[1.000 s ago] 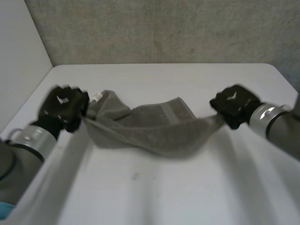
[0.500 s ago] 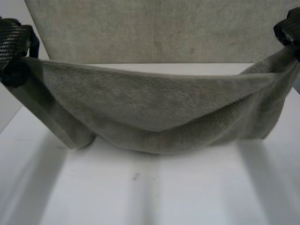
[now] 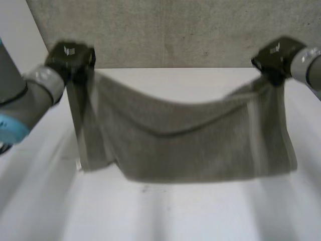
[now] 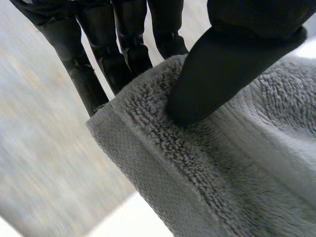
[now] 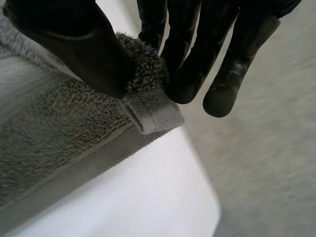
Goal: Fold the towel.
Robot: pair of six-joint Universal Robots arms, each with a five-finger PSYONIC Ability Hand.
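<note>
A white table (image 3: 160,216) lies in front, and above it hangs the towel (image 3: 185,145), lifted off the surface and spread as a sheet facing the camera. Its lower edge runs close to the tabletop; I cannot tell whether it brushes it. The top edge sags in the middle because only its two ends are held.

The left hand (image 3: 70,56) grips the top corner on its side. In the left wrist view the thumb (image 4: 222,74) presses the pile down against the fingers (image 4: 98,54) behind the hem. The right hand (image 3: 273,55) grips the opposite top corner in the same way, thumb in front and fingers behind the cloth in its wrist view. Both hands are raised and well apart, and this probably serves to let the cloth's weight pull it flat and square before it is laid down for a fold. No fold appears to be made yet.

Behind the hands stands a grey wall (image 3: 175,30).
</note>
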